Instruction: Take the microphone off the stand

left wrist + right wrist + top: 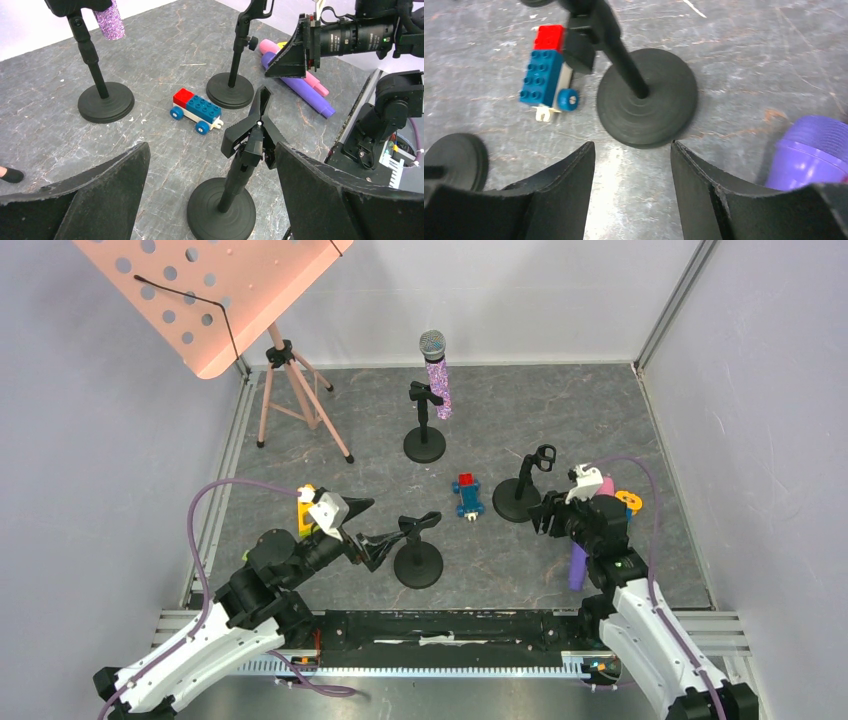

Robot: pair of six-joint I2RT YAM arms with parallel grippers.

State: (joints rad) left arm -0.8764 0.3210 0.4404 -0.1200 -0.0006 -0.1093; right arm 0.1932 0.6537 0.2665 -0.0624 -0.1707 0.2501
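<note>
mic: glitter microphone (436, 375) sits in the clip of the back stand (424, 440), far middle of the desk (600, 420).
axis: long axis near upright with a slight tilt. Grey mesh head on top, purple glitter handle pointing down past the clip.
my left hand (380, 532): fingers spread wide, nothing held. They are just short of the empty clip of the near stand (418, 562).
my right hand (631, 145): fingers apart, nothing between them, low over the desk just short of the right stand (646, 95) base.
mic vs hands: well apart from both, beyond the near stand from my left, and far-left of my right.
other: toy block car (468, 496) between the stands. Purple mic (300, 90) and pink mic (295, 67) lie flat by my right arm.
</note>
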